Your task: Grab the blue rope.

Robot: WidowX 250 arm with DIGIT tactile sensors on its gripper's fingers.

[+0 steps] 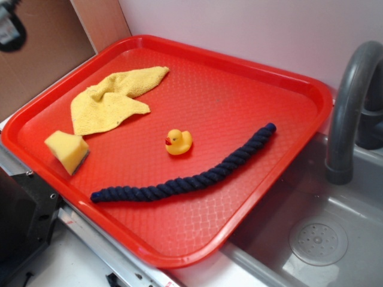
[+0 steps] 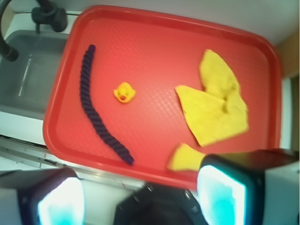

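Kitchen-type setup: grey sink [image 1: 335, 239] w/ faucet [image 1: 350, 101] beside red tray [image 1: 179, 254].

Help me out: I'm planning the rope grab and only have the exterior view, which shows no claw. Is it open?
Observer: Yes. In the wrist view the claw is open, with nothing between its fingers.
Operator: Is it over the rope?
Observer: No. The blue rope lies further up that picture and off to one side, clear of both fingers.
Operator: What sits closest to the claw?
Observer: The yellow sponge, which shows just beside one finger. The rope's nearer end lies a little further off on the red tray.
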